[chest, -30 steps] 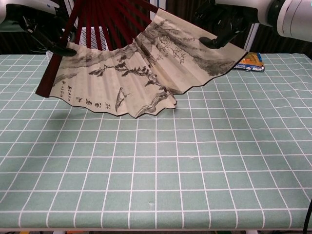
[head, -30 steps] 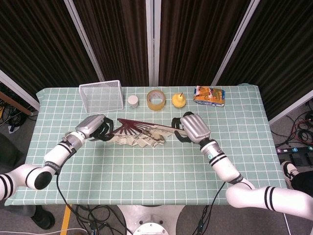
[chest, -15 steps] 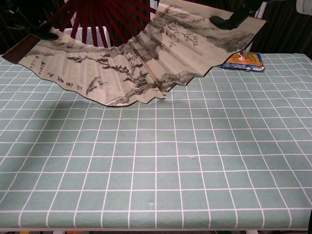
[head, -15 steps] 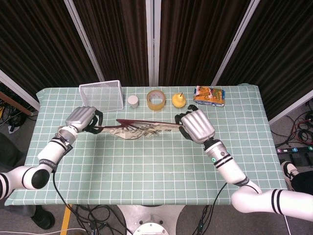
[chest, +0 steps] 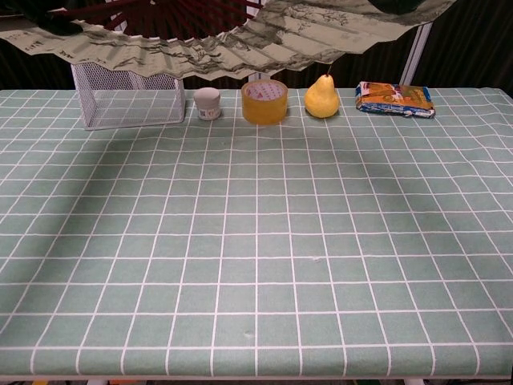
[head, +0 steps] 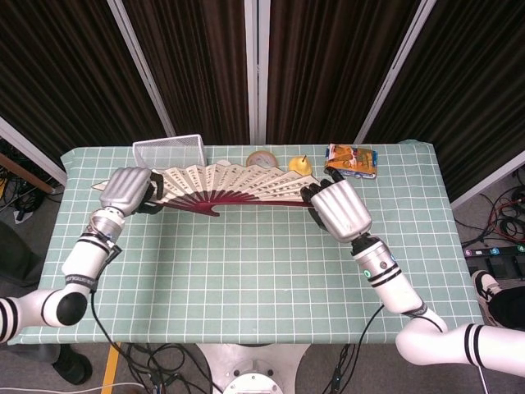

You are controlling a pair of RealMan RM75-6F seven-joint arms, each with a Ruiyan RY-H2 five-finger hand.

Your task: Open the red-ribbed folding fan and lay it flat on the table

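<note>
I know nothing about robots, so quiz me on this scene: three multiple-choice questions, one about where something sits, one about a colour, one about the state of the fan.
1. What stands directly left of the pear?
A. wire basket
B. tape roll
C. snack packet

2. What colour are the fan's ribs?
A. dark red
B. blue
C. white

3. What state is the fan in?
A. folded on the table
B. spread open, held up by both robot hands
C. lying inside the basket

Answers:
1 B: the tape roll sits beside it.
2 A: the head view shows them.
3 B: the left hand and right hand each hold one end above the table.
</note>
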